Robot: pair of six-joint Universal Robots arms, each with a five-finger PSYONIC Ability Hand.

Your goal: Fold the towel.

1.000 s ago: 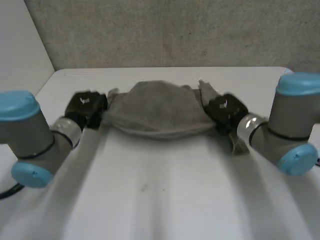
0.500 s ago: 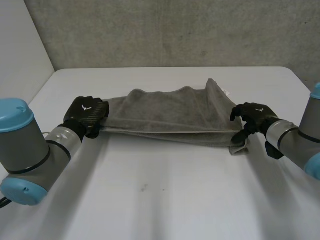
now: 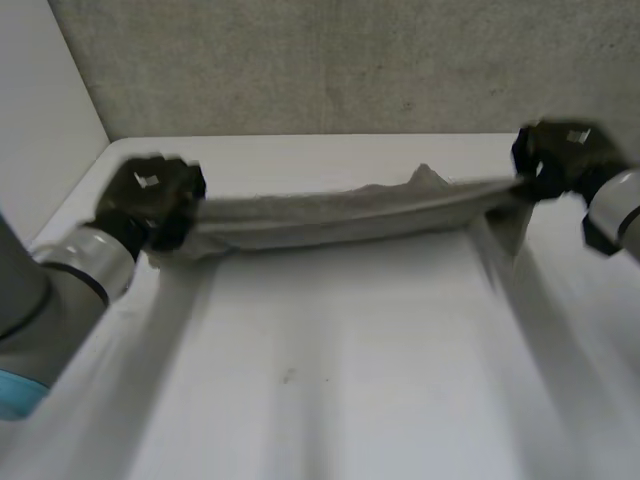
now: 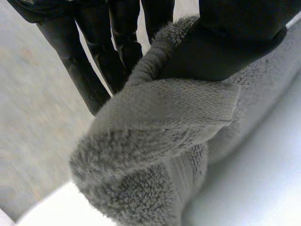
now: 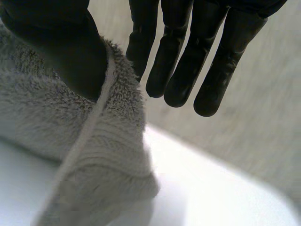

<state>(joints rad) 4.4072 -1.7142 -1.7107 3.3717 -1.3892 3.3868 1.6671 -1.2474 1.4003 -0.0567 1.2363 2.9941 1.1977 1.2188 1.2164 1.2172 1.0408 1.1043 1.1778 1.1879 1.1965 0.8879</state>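
- Head view: the towel [image 3: 340, 215] was stretched as a band between the left hand [image 3: 150, 200] and the right hand [image 3: 560, 155], over the table [image 3: 330, 400], with its long axis running side to side
- Left wrist view: the left hand's thumb pinched one end against its fingers [image 4: 89, 70]; the thick terry looked soft, light and limp, and best gripped at the corners
- Right wrist view: the right hand's thumb clamped the hemmed far end against straight fingers [image 5: 211, 70]; the pile seemed unlikely to slip
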